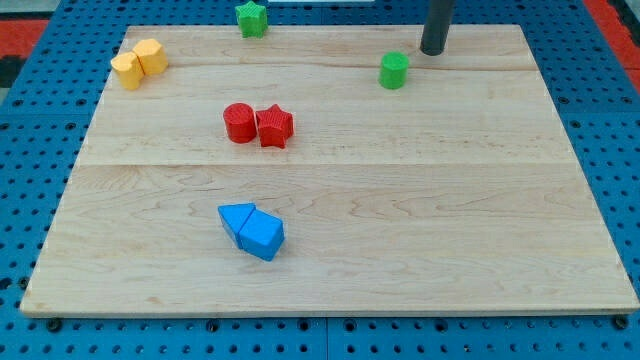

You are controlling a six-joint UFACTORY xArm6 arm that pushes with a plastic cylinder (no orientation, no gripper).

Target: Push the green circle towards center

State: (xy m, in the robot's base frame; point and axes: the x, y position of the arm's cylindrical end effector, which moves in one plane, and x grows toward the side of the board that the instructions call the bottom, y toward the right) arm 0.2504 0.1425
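Observation:
The green circle (394, 71) is a short green cylinder near the top of the wooden board (430, 220), right of the middle. My tip (433, 51) is the lower end of a dark rod that comes down from the view's top. It stands just up and to the right of the green circle, with a small gap between them.
A green star (251, 18) sits at the board's top edge. Two yellow blocks (139, 63) touch at the top left. A red circle (239, 122) and a red star (274, 126) touch left of the middle. Two blue blocks (252, 230) touch lower down.

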